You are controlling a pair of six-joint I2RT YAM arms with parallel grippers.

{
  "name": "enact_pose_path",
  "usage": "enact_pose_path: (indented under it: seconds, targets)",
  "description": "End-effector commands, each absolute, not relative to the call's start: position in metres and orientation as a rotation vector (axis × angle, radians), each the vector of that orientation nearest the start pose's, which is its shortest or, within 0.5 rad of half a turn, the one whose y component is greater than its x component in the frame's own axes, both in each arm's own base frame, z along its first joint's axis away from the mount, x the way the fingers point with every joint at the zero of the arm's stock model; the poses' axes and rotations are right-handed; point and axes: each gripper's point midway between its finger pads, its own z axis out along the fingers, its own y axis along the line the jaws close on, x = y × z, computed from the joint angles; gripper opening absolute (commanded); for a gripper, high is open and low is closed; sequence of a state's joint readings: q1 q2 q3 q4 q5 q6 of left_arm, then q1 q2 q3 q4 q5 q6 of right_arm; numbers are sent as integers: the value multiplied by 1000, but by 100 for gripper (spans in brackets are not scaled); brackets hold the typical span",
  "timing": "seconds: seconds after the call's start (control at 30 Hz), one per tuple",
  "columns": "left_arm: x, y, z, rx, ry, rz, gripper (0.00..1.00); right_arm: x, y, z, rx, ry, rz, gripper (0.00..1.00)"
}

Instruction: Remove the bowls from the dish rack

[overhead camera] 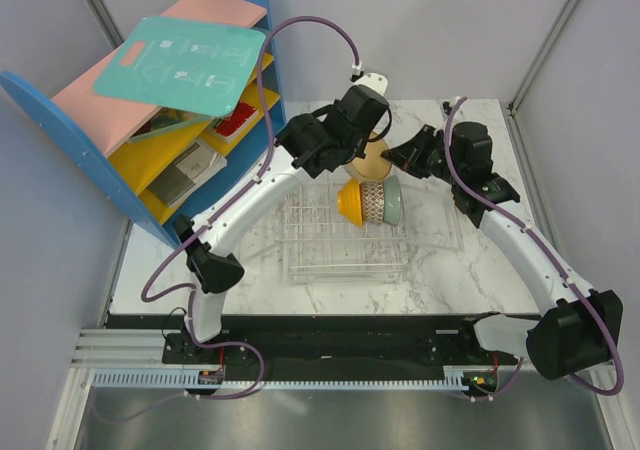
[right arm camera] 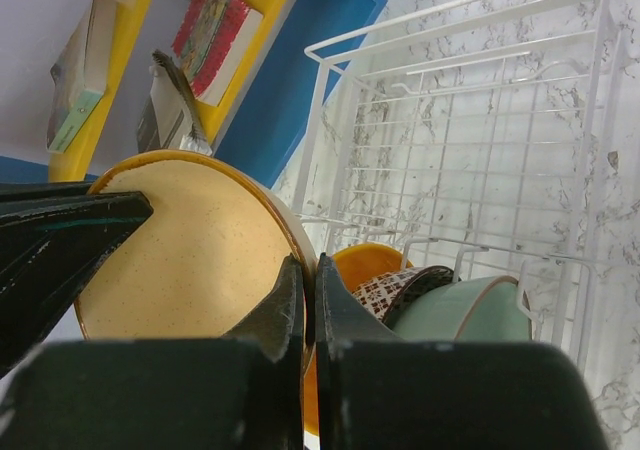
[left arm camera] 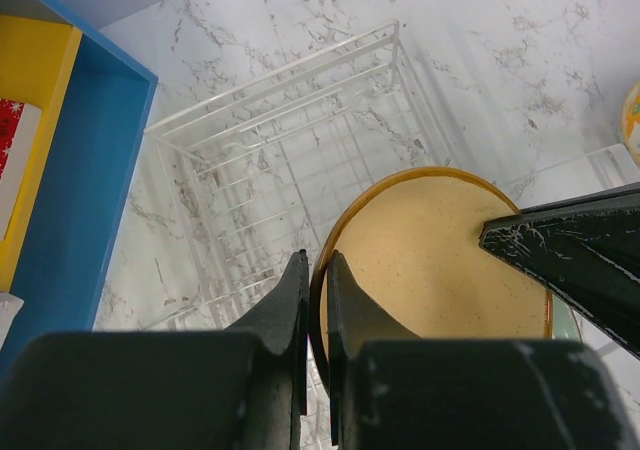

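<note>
White marble table (overhead camera: 450,270), plain grey walls (overhead camera: 430,30), blue-and-yellow shelf unit (overhead camera: 150,160) under a teal board (overhead camera: 185,65).

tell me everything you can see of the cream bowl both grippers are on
The cream bowl is round, with a speckled cream inside and a brown-orange rim, ceramic by the look. It is held up over the dish rack, its opening towards both wrist cameras. The left gripper and right gripper each pinch its rim between their fingers, on opposite sides. Its outside is partly hidden.
</note>
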State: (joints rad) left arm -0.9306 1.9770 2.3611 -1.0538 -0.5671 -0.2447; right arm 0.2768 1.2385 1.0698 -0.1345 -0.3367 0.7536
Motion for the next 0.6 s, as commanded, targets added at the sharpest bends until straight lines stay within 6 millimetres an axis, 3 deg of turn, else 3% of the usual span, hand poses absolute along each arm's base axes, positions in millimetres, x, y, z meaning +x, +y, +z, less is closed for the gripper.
enact_pose_path:
  seconds: [0.0, 0.1, 0.13, 0.2, 0.23, 0.27, 0.3, 0.37, 0.4, 0.43, 0.57]
  targets:
    - [349, -348, 379, 383, 1955, -208, 9, 364, 189, 308, 258, 1882, 1030, 0]
    - [349, -346, 381, 384, 1950, -210, 26, 364, 186, 315, 258, 1861, 1015, 0]
    - [348, -346, 382, 382, 1946, -207, 37, 365, 183, 316, 270, 1856, 996, 0]
    - [347, -343, 384, 376, 1939, -206, 41, 366, 180, 317, 272, 1851, 972, 0]
    - [348, -341, 385, 367, 1934, -198, 53, 367, 178, 314, 278, 1858, 956, 0]
    - [348, -337, 387, 358, 1927, -192, 57, 368, 177, 311, 270, 1864, 940, 0]
    - [348, -333, 382, 356, 1934, -168, 60, 369, 176, 308, 268, 1874, 927, 0]
    - [347, -325, 393, 325, 1899, -179, 62, 369, 175, 304, 268, 1886, 912, 0]
    - [347, -324, 383, 334, 1912, -168, 62, 369, 174, 302, 266, 1890, 907, 0]
    - [345, -319, 395, 307, 1881, -200, 63, 368, 173, 301, 267, 1893, 900, 0]
    - [343, -311, 393, 283, 1879, -216, 65, 367, 169, 301, 273, 1883, 876, 0]
